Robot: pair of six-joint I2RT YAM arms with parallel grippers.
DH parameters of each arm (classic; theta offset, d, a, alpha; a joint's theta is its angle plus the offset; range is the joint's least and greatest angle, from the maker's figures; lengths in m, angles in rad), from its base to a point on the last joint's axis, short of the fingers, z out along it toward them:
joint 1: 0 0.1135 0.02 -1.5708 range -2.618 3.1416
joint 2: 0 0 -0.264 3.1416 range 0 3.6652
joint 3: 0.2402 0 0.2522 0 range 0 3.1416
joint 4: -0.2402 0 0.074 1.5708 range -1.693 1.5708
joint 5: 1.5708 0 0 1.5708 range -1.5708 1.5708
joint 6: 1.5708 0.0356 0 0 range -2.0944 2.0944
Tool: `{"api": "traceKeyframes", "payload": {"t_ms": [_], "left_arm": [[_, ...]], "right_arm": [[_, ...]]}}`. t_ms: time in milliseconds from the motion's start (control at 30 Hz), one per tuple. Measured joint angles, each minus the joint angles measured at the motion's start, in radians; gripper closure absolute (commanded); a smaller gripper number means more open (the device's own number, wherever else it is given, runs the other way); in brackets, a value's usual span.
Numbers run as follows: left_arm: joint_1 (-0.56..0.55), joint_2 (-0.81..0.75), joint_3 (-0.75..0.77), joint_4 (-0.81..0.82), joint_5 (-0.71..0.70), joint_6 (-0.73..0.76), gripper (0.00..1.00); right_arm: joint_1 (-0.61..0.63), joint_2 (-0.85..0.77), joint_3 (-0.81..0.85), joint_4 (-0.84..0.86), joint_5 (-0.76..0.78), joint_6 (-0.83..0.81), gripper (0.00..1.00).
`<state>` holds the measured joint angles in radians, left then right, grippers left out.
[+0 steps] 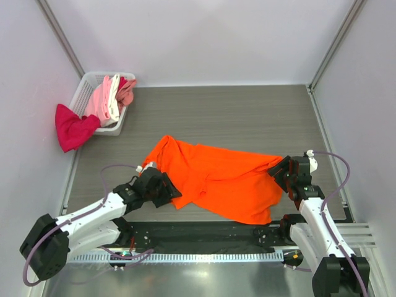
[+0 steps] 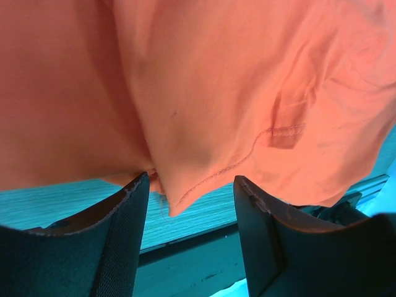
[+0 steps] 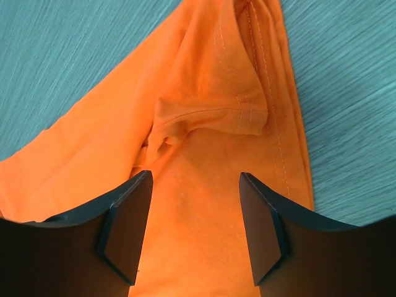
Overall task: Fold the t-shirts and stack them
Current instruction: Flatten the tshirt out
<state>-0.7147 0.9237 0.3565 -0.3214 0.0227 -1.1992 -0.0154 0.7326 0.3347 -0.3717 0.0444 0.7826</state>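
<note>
My left claw (image 1: 159, 185) and right claw (image 1: 286, 172) both stand wide at the two ends of the orange t-shirt (image 1: 216, 179), which lies crumpled across the near middle of the table (image 1: 247, 114). The mesh basket (image 1: 83, 93) sits well apart in the far left corner, holding pink, white and salmon shirts (image 1: 111, 96), with the magenta shirt (image 1: 73, 129) draped over its side. Open tabletop stretches beyond the orange cloth to the far and right edges.
</note>
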Motion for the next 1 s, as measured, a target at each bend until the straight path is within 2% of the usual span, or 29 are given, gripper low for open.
{"api": "traceKeyframes", "payload": {"t_ms": [233, 467, 633, 700, 733, 1000], "left_arm": [[-0.018, 0.087, -0.008, 0.087, 0.000, -0.022, 0.55], [-0.023, 0.169, -0.010, 0.184, 0.002, -0.031, 0.78], [-0.023, 0.200, 0.007, 0.202, 0.018, -0.024, 0.80], [-0.023, 0.197, 0.020, 0.198, 0.027, -0.022, 0.88], [-0.023, 0.191, 0.025, 0.196, 0.032, -0.019, 0.99], [-0.023, 0.055, 0.039, 0.129, 0.039, -0.013, 1.00]], "right_arm": [[0.000, -0.002, 0.000, 0.006, -0.013, -0.001, 0.36], [0.000, -0.002, 0.000, 0.006, -0.019, -0.002, 0.36], [0.000, -0.002, 0.000, 0.006, -0.021, -0.002, 0.36], [0.000, -0.002, 0.000, 0.006, -0.021, -0.003, 0.36], [0.000, -0.002, 0.000, 0.006, -0.021, -0.003, 0.36], [0.000, 0.001, 0.000, 0.006, -0.022, -0.004, 0.36]]}}
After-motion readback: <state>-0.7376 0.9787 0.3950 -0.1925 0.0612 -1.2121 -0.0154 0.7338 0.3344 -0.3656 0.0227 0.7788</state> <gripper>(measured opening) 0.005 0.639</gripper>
